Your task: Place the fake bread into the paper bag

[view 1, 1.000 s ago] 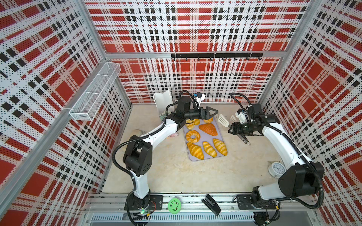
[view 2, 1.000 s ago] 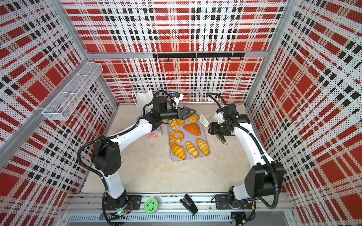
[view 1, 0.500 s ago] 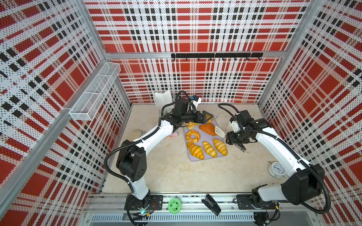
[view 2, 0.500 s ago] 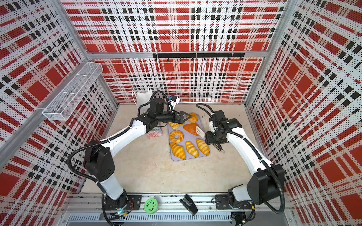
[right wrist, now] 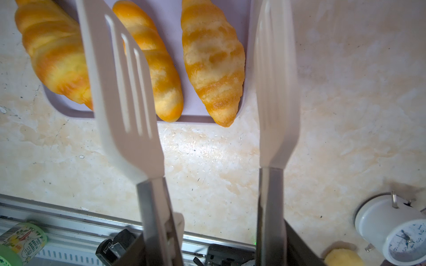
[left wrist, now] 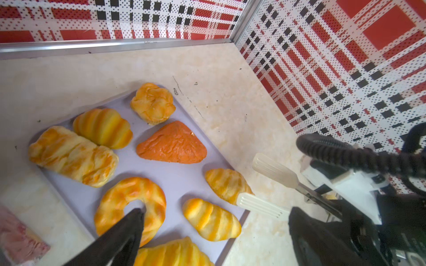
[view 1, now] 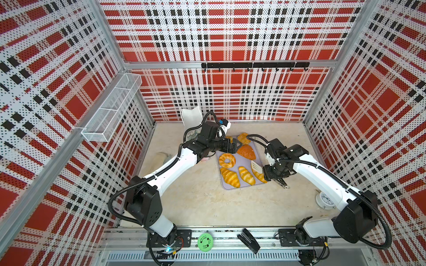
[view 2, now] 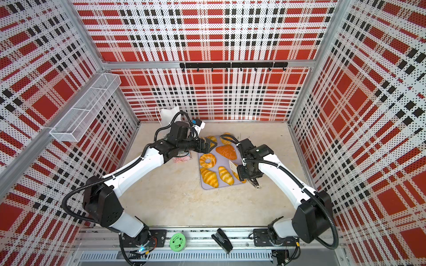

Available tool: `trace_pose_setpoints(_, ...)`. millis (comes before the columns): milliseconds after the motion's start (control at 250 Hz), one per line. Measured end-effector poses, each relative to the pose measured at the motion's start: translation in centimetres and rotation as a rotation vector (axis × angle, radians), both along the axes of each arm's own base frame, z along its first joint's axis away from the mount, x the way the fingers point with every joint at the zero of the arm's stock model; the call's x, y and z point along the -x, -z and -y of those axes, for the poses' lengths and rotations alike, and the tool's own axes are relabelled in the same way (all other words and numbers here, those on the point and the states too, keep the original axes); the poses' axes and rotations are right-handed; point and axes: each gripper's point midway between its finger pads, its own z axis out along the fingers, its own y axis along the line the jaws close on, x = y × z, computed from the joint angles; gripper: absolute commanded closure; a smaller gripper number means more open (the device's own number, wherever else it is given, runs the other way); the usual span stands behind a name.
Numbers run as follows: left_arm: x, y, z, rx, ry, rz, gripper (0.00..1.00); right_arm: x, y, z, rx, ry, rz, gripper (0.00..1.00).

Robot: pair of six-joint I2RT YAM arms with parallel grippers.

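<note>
Far left, against the back wall: paper bag [view 1: 191,116], upright, with white inside on show, lower part hidden behind the left arm [view 1: 175,161]; no seeing into it. Just right of that, beneath the same arm, a pink packet [view 2: 182,159], mostly covered. Next, left gripper [view 1: 236,147], fingers spread wide and gripping nothing, over the far end of the tray [view 1: 230,187]; two black fingers [left wrist: 119,237] in the left wrist view, cut off at the frame edge. On the tray, all the fake bread [view 1: 227,160], eight pieces by the left wrist view; two far pieces half hidden below the left gripper in both top views. Further right, right gripper [view 1: 268,172] clamped on white tongs [view 1: 256,167], blades apart, either side of the near right croissant [right wrist: 214,62] in the right wrist view; height above it hard to judge. Far right, a small clock [view 1: 325,199], partly behind the right arm [view 1: 322,175], and a yellow lump [right wrist: 343,258], cut off by the frame.
</note>
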Motion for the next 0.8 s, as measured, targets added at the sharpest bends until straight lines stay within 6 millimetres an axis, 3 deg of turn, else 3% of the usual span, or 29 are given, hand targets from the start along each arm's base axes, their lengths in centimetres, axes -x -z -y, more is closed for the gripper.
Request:
trace_pose_setpoints(492, 2.5, -1.3, -2.3, -0.083, -0.04, 0.079, 0.01, 0.3, 2.3, 0.3, 0.086, 0.008, -0.071, 0.4)
trace_pose_setpoints(800, 3.6, -0.4, -3.5, -0.123, -0.056, 0.07, 0.01, 0.7, 3.4, 0.2, 0.122, -0.011, -0.113, 0.43)
